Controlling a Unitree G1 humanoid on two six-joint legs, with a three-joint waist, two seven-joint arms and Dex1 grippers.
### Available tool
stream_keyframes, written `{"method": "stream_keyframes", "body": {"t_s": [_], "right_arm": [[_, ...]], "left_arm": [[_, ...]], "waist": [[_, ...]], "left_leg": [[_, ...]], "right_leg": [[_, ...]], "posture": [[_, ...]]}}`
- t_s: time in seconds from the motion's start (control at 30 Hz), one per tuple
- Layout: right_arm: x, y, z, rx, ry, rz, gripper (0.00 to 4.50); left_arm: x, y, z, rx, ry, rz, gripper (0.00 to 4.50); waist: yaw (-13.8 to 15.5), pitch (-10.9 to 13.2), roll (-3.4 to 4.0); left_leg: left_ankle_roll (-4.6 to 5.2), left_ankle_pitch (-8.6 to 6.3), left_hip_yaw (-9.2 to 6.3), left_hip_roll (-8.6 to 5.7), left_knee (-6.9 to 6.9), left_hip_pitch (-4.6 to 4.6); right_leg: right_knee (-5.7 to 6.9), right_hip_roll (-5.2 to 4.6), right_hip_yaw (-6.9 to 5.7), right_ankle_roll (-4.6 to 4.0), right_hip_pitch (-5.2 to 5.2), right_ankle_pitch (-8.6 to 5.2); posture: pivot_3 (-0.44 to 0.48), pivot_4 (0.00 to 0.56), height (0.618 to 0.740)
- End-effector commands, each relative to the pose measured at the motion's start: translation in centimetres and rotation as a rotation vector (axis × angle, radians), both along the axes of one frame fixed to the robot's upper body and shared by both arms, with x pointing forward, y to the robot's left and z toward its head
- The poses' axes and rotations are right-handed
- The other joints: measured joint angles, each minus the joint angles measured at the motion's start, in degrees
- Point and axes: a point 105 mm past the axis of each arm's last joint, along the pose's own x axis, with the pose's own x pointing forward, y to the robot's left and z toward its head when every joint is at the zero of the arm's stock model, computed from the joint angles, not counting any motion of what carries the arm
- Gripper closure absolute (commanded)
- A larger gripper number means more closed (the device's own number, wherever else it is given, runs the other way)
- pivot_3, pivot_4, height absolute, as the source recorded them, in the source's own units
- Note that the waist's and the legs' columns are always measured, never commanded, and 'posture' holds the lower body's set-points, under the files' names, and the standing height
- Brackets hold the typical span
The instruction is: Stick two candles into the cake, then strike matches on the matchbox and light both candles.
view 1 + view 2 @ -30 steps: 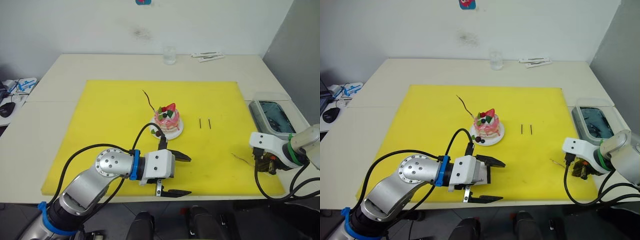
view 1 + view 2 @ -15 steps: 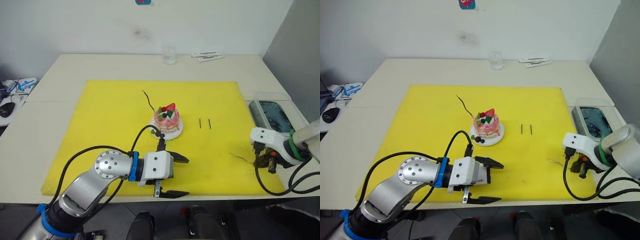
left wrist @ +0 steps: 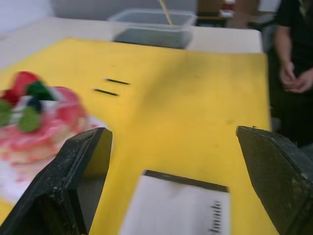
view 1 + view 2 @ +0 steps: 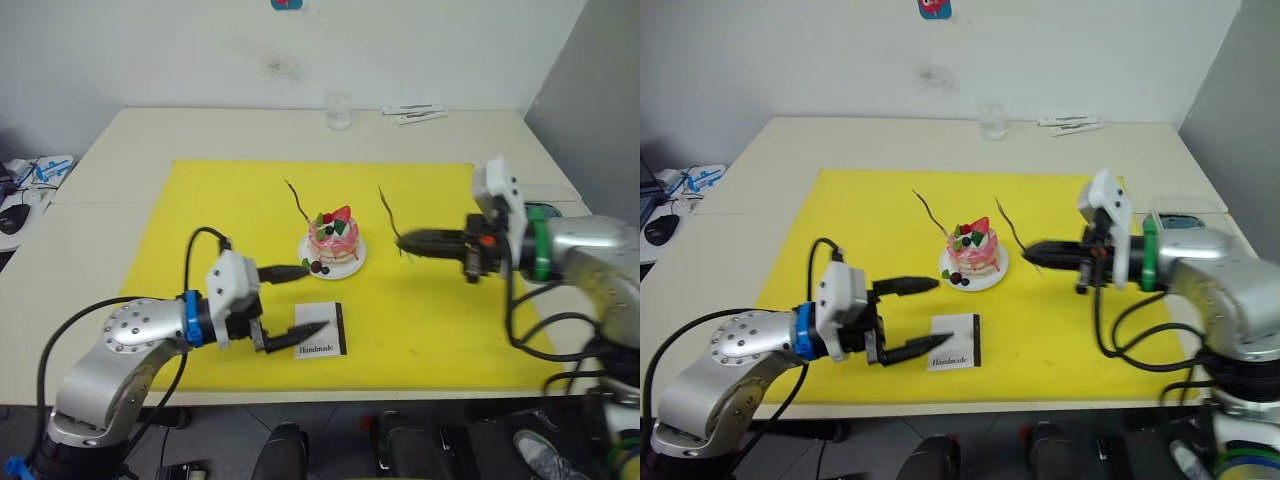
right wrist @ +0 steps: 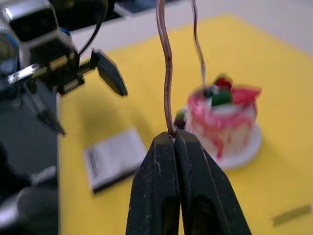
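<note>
Over the wide cream surface (image 4: 120, 150), spread with a flat yellow mat (image 4: 230, 210), both arms reaching inward. Left pincer (image 4: 295, 300) gaping wide, holding nothing, hovering low with its upper finger just short of the small white plate (image 4: 352, 263). Just past that pincer's lower finger, lying flat on the mat: flat white rectangular matchbox (image 4: 321, 331) with a black strip and "Handmade" print. Ahead of the left pincer, between the two pincers: small round pink cake (image 4: 334, 238) topped with a strawberry and berries. Right pincer (image 4: 404, 240) clamped shut on a thin wavy brownish candle (image 4: 386, 212), lifted above the mat just beside the cake. Second wavy candle (image 4: 297, 203) rising aslant from the cake's far side. Two short dark matches (image 3: 110, 86) lying side by side on the mat.
</note>
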Motion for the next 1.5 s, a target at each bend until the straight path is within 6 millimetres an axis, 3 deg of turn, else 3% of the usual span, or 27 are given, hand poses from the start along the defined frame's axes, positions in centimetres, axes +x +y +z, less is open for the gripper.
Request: {"method": "stream_keyframes", "body": {"t_s": [0.03,0.13,0.3,0.73,1.5], "right_arm": [[1.4,2.8,2.0,0.132,-0.182,-0.049,4.46],[3.2,4.3,2.5,0.254,-0.245,-0.131,4.46],[6.1,4.5,1.2,0.325,-0.308,-0.292,4.46],[5.7,4.0,-2.7,0.35,-0.255,-0.368,4.46],[7.4,4.7,-5.5,0.35,-0.202,-0.411,4.46]], "left_arm": [[1.3,1.3,1.7,-0.066,-0.043,0.109,0.0],[1.7,1.4,2.0,-0.062,-0.05,0.121,0.0],[2.0,0.4,2.7,-0.079,-0.055,0.098,0.0],[1.9,-0.1,3.3,-0.076,0.013,0.051,0.0],[2.3,0.0,3.6,-0.049,-0.011,0.048,0.0]], "waist": [[-0.07,0.0,0.01],[0.04,0.0,0.0],[0.07,-0.01,-0.02],[-0.11,-0.01,-0.01],[-0.25,0.0,0.0]], "left_leg": [[0.0,0.0,0.0,0.0,-0.02,0.03],[-0.01,0.01,-0.03,0.01,-0.02,0.01],[-0.02,0.01,0.01,-0.02,-0.04,-0.04],[-0.01,0.01,-0.02,-0.01,-0.12,-0.01],[-0.01,0.01,0.0,0.0,-0.14,0.02]], "right_leg": [[0.01,0.01,0.0,-0.02,0.0,0.01],[0.03,0.01,-0.02,-0.06,-0.02,0.01],[-0.04,-0.01,0.01,-0.15,-0.03,0.06],[0.08,0.01,0.0,-0.22,-0.13,-0.02],[0.09,0.03,0.03,-0.24,-0.12,-0.02]], "posture": [[0.0,0.15,0.74],[0.0,0.15,0.74],[0.0,0.15,0.74],[0.0,0.15,0.74],[0.0,0.15,0.74]]}}
